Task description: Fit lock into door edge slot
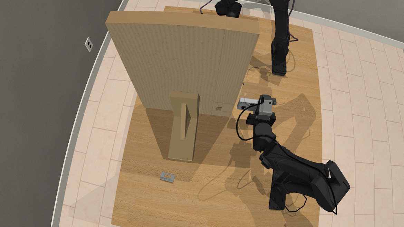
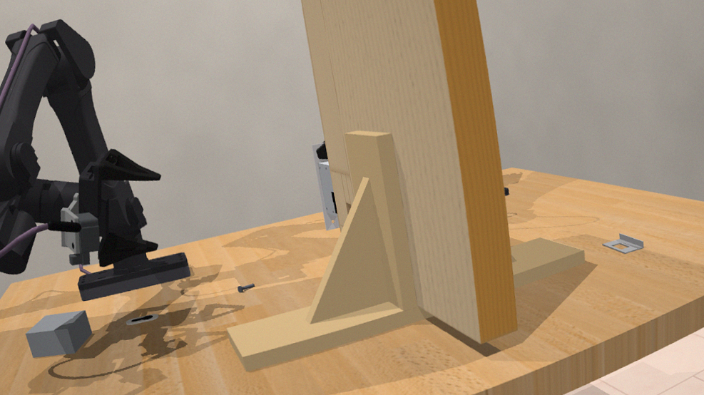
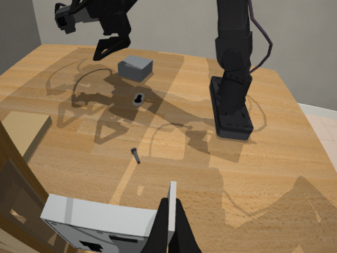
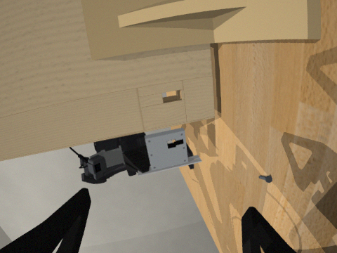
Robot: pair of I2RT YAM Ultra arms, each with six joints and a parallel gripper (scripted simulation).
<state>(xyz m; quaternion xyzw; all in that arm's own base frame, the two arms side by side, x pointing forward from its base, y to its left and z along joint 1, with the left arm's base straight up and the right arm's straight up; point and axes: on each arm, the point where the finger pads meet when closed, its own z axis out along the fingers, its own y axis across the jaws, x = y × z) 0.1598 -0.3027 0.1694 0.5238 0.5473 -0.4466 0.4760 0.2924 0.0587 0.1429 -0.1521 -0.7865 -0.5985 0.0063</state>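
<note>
The wooden door (image 1: 169, 58) (image 2: 412, 120) (image 4: 53, 70) stands upright with a keyhole (image 1: 219, 108) (image 4: 171, 95) low near its slotted edge. The slot (image 3: 31, 204) shows open in the left wrist view. The grey lock (image 1: 248, 100) (image 2: 325, 177) (image 3: 102, 214) (image 4: 159, 151) is outside the slot, level with it and close to the door edge, its body pointing towards the door. My left gripper (image 3: 169, 204) is shut on the lock's plate. My right gripper (image 2: 158, 212) (image 4: 168, 206) is open and empty, on the door's other face side, away from the lock.
Support feet (image 1: 181, 152) (image 2: 276, 339) flank the door. A grey block (image 2: 58, 334) (image 3: 135, 69), a keyhole cover (image 3: 135, 102) and a small pin (image 2: 244, 288) (image 3: 135, 155) (image 4: 267, 178) lie on the right arm's side. An angled metal plate (image 1: 166, 179) (image 2: 633, 240) lies on the opposite side.
</note>
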